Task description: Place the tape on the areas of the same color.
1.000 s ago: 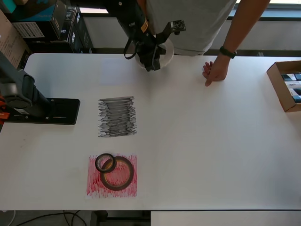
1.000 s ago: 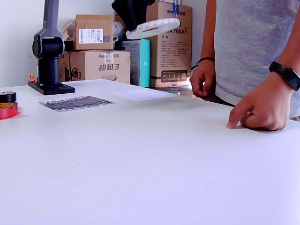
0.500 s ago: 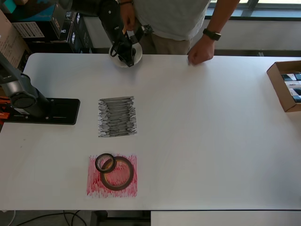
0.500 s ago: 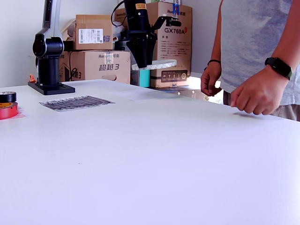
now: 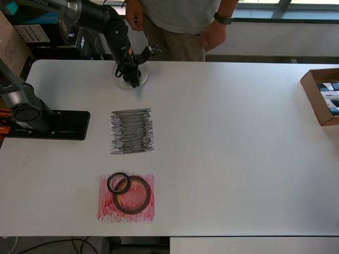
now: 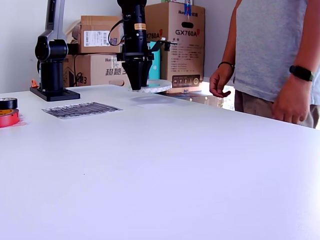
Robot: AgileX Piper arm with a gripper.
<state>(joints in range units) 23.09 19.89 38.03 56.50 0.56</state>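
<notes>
My gripper (image 5: 132, 80) is shut on the rim of the translucent white tape roll (image 5: 142, 78) and holds it flat, just above the table's far edge. In the exterior view the gripper (image 6: 136, 84) points straight down and the white roll (image 6: 155, 86) hovers a little over the plain white sheet (image 6: 156, 100). The black scribbled sheet (image 5: 132, 130) lies bare in the middle. The dark-red roll (image 5: 132, 196) lies on the red scribbled sheet (image 5: 106, 209). The small black roll (image 5: 117, 182) rests on the dark-red roll's edge.
The arm's black base (image 5: 50, 124) stands at the overhead view's left. A person (image 5: 180, 21) stands behind the far edge, hands off the table. An open cardboard box (image 5: 322, 96) sits at the right edge. Cartons (image 6: 105, 55) are stacked behind the table.
My gripper has carried the white roll to the overhead view's left and down, close to the table over the white sheet. The person's hand has lifted off the table.
</notes>
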